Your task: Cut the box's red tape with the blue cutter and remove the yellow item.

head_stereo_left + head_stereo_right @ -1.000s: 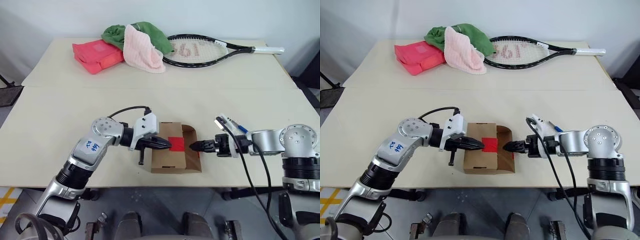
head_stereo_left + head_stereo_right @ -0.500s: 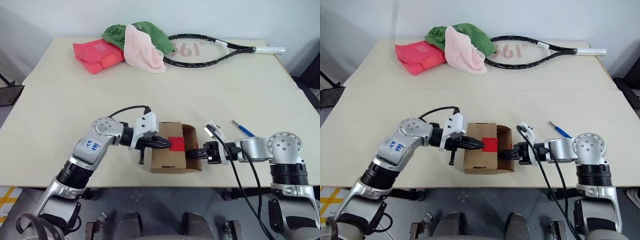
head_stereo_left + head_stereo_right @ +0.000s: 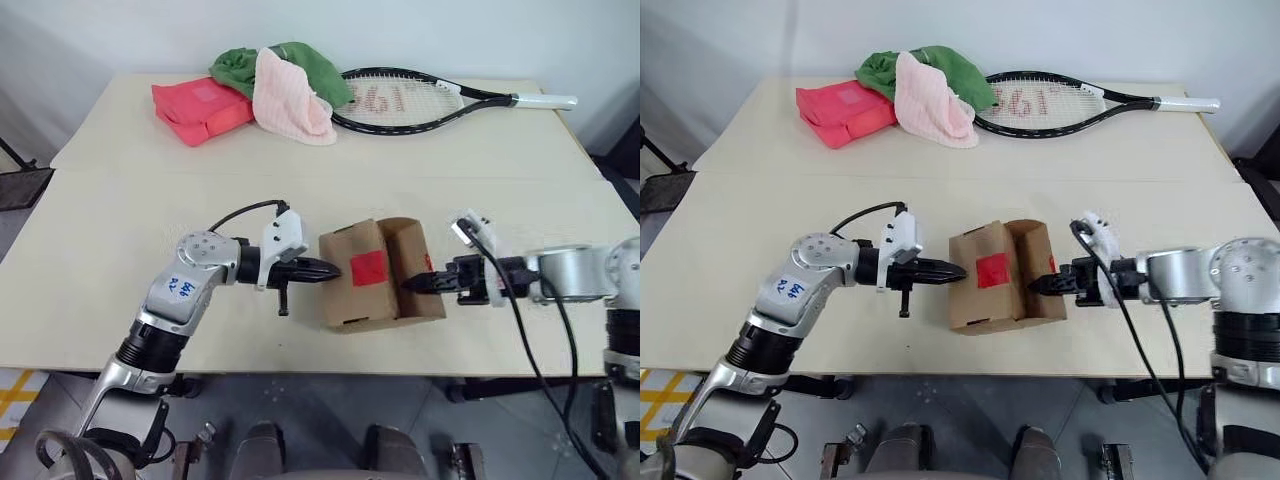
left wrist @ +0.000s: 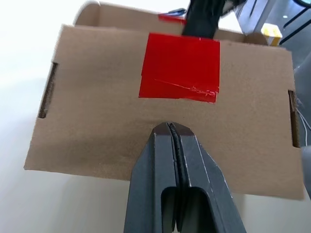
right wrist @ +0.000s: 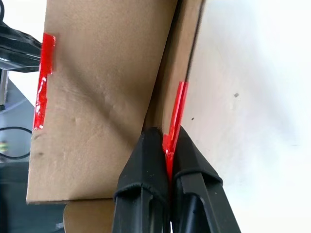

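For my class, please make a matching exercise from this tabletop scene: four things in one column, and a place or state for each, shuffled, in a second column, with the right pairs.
Things
1. box
2. tennis racket
3. right gripper
4. left gripper

Places or states
A. lying at the table's far edge
B. shut on the box's open flap
C. tilted up, red tape facing the camera
D. shut, tips against the box's left end

Pairs: 1-C, 2-A, 3-B, 4-D
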### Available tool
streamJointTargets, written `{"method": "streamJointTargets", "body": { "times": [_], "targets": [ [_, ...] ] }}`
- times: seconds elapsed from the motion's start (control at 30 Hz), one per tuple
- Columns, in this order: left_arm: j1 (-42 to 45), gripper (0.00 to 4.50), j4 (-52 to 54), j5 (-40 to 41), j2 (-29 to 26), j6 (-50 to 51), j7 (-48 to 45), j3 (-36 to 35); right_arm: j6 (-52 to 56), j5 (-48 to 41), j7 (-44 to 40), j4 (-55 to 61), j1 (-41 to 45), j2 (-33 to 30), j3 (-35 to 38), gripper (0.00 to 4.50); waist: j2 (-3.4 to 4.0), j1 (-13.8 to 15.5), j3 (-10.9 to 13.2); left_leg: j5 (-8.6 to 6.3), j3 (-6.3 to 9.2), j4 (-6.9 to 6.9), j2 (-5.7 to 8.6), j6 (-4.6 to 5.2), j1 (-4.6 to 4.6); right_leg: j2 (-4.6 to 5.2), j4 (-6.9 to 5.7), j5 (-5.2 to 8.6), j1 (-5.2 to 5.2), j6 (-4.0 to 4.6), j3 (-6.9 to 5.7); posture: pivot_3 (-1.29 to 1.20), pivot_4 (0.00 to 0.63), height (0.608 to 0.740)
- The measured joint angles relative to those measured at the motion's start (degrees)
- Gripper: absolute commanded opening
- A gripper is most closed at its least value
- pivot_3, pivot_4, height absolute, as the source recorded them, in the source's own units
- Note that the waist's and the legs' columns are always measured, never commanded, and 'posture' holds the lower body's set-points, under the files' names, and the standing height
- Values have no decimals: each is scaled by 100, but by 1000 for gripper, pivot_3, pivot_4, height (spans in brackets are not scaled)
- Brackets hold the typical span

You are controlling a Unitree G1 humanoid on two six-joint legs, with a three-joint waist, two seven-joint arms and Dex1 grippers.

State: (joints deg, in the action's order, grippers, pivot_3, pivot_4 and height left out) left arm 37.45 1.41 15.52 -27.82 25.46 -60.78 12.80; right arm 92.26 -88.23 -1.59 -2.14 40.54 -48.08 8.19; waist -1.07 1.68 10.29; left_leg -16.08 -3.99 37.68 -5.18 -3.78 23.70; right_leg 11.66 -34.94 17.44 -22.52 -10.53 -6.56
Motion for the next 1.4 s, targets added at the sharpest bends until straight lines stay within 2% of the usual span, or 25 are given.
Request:
{"method": "streamJointTargets", "body": {
  "times": [0.13,0.4,0.6,0.7,0.93,1.4],
  "targets": [
    [0,0,-93,-34,193,-83,31,65,-8,-341,240,301,354,-546,-313,18,0,0,0,0,0,3,0,0,0,0,2,0,1,0,0,0,150,740],
    [-76,0,-219,-105,314,-175,100,106,-115,-798,860,881,1010,-1071,-1172,18,0,32,0,-2,0,19,0,3,16,2,3,0,-2,0,-3,0,150,740],
    [-208,0,-296,-214,308,-150,194,106,-756,-1949,1401,1075,1255,-1567,-1801,18,0,147,0,-7,1,34,0,11,23,2,5,-1,-1,1,-4,0,150,740],
    [-352,0,-480,-375,335,-49,263,249,-1194,-2388,1586,1327,1319,-1629,-2048,18,-1,160,0,-8,2,43,0,14,40,2,10,-6,-9,3,-6,0,150,740],
    [-469,0,-666,-536,634,-14,555,350,-1817,-2530,2308,1424,1320,-1644,-2299,18,-1,145,0,-9,2,47,0,15,45,2,13,-14,-12,1,-7,0,150,740],
    [-477,0,-700,-590,820,-47,732,265,-1977,-2535,2822,1362,1398,-1645,-2396,18,-1,139,0,-9,2,46,0,15,45,2,13,-14,-13,1,-8,0,150,740]
  ]
}}
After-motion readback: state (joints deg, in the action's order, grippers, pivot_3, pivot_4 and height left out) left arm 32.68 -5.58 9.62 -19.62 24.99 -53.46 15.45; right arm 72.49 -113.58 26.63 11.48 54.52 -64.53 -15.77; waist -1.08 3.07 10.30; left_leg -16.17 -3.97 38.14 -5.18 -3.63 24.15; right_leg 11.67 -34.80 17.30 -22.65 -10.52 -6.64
